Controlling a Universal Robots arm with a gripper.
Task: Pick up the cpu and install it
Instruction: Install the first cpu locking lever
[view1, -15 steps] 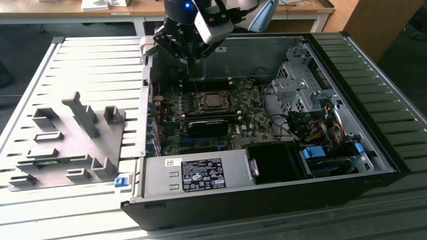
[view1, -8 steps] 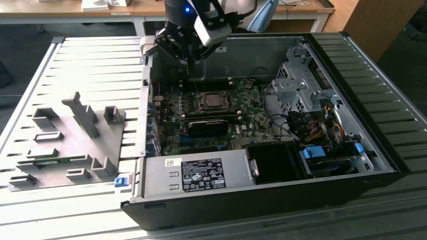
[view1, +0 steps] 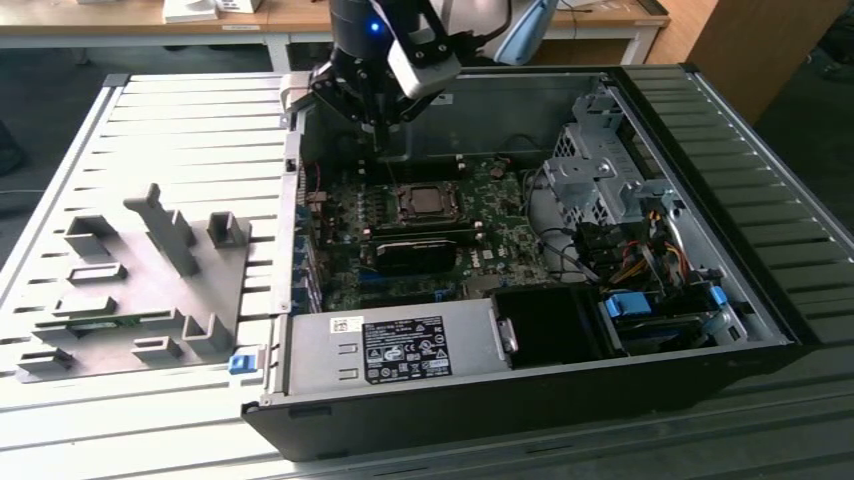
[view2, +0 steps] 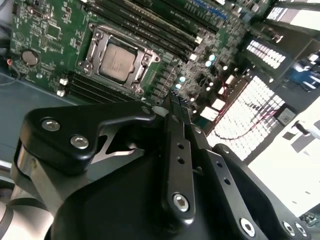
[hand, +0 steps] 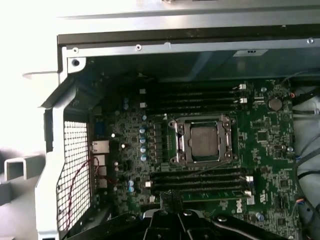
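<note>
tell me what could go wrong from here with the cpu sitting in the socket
1. The cpu lies in the socket with the frame down but a lever still up, so it looks unclamped; a bump to the case might shift it.
2. The end effector, shut and holding nothing, hangs above the motherboard; a careless descent could strike the parts under it.
3. Loose cables lie beside the board and could snag.

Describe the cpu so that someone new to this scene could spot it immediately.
Start at the open computer case and find the green motherboard on its floor. Near the board's middle sits a dark metal-framed socket, flanked by rows of long black memory slots. The cpu is the flat, shiny silver-grey square lying inside that frame, the only smooth metal face among dark parts.
</note>
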